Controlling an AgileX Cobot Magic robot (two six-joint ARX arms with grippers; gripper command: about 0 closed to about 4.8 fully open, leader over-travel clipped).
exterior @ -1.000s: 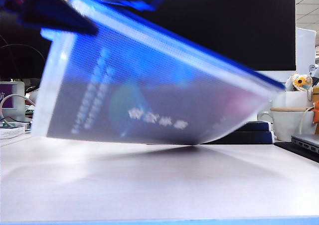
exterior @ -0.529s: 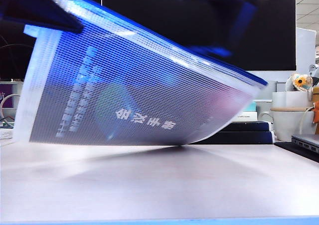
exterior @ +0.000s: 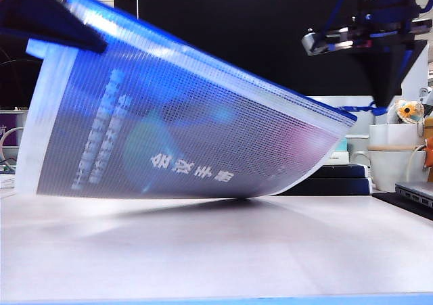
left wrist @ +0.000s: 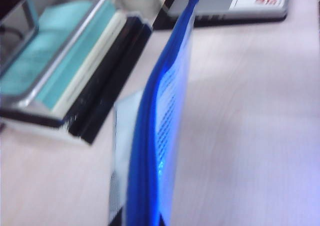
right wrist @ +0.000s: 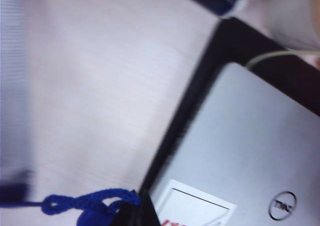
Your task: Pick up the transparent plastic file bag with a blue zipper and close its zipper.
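While left gripper [exterior: 101,46] pinches file bag [exterior: 183,143], right gripper [exterior: 387,99] clamps zipper cord [right wrist: 85,204]; laptop [right wrist: 250,156] nearby

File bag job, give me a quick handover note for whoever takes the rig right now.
Left claw: shut on the file bag's raised upper corner, at the blue zipper edge.
Right claw: shut on the blue cord pull, at the low far end of the zipper, above the laptop.
Bag: lifted and tilted, its bottom edge touching the table.
Done: bag picked up, pull drawn to the far end.
Left: check the zipper is fully closed; the pictures do not show that clearly.
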